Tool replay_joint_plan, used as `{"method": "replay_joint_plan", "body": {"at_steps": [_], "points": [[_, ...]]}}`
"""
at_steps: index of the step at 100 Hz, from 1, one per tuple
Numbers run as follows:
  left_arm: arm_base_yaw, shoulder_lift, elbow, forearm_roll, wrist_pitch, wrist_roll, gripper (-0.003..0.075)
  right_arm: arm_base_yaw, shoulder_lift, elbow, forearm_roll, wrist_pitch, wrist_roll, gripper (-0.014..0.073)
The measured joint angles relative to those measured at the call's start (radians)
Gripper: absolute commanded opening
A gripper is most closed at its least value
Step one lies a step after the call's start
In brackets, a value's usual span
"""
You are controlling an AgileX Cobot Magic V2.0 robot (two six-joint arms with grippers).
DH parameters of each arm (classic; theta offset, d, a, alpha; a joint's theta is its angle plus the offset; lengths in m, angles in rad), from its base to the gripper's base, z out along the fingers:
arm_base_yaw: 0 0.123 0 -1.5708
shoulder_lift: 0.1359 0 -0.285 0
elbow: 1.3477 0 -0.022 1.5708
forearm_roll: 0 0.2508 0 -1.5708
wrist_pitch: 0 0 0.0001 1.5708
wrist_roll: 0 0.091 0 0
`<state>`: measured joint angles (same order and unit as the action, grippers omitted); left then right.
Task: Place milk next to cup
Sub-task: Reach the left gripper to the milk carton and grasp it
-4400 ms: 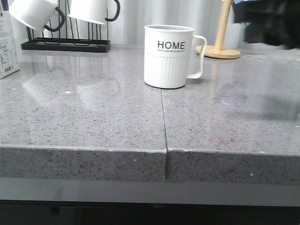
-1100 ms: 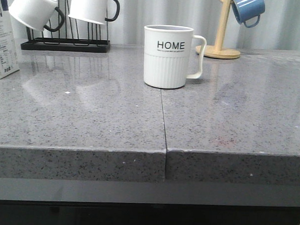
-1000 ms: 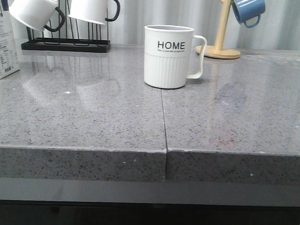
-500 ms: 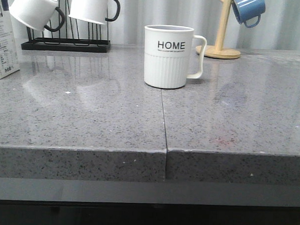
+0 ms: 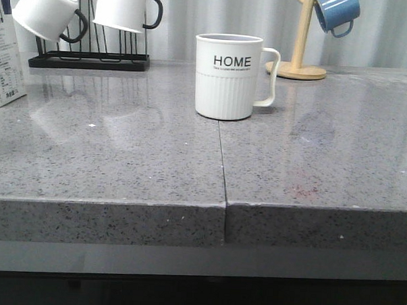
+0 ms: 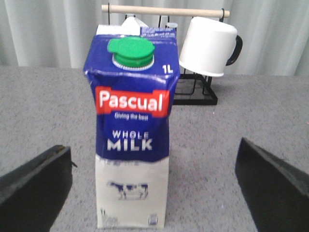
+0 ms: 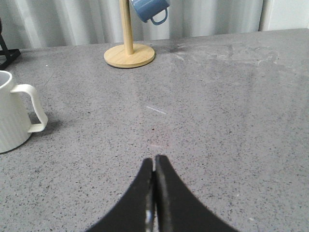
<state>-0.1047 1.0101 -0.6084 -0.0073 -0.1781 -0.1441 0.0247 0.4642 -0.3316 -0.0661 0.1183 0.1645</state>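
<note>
Item 1, the milk: a tall carton, dark blue above and white below, with a green cap, a red "Pascual" label, "WHOLE MILK" lettering and a small cow picture. In my left wrist view it stood upright on the grey speckled bench, centre frame. In the front view only its edge showed, at the far left of the frame.

Item 2, the cup: a white ribbed mug marked "HOME", white handle to the right, standing upper centre in the front view, well apart from the milk. It also showed at the left edge of my right wrist view.

Item 3, the left gripper: I logged its fingers spread wide, one at each lower corner of the frame, the milk between them and touched by neither.

Item 4, the right gripper: fingers pressed together at the lower centre of the frame, holding nothing, over bare bench.

Item 5, background: a black rack with white, black-handled mugs at upper left; a wooden stand carrying a blue mug at upper right.
</note>
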Motion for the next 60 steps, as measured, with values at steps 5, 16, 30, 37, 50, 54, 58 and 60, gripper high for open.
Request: {"method": "replay_joint_plan", "body": {"at_steps": [5, 16, 30, 37, 50, 54, 58, 60], "points": [[0.000, 0.031, -0.020, 0.000, -0.011, 0.000, 0.0659, 0.000, 0.000, 0.000, 0.000, 0.000, 0.000, -0.0122], [0.000, 0.104, -0.057, 0.007, -0.048, 0.000, 0.0659, 0.000, 0.000, 0.000, 0.000, 0.000, 0.000, -0.0122], [0.000, 0.197, -0.108, 0.007, -0.061, 0.000, 0.0659, 0.000, 0.000, 0.000, 0.000, 0.000, 0.000, -0.0122], [0.002, 0.243, -0.134, 0.007, -0.069, 0.000, 0.0659, 0.000, 0.000, 0.000, 0.000, 0.000, 0.000, -0.0122], [0.008, 0.326, -0.182, 0.015, -0.093, 0.000, 0.0659, 0.000, 0.000, 0.000, 0.000, 0.000, 0.000, -0.0122], [0.010, 0.346, -0.199, 0.014, -0.101, 0.000, 0.0659, 0.000, 0.000, 0.000, 0.000, 0.000, 0.000, -0.0122], [0.015, 0.369, -0.212, 0.017, -0.110, 0.000, 0.0659, 0.000, 0.000, 0.000, 0.000, 0.000, 0.000, -0.0122], [0.018, 0.380, -0.219, 0.017, -0.112, 0.000, 0.0659, 0.000, 0.000, 0.000, 0.000, 0.000, 0.000, -0.0122]]}}
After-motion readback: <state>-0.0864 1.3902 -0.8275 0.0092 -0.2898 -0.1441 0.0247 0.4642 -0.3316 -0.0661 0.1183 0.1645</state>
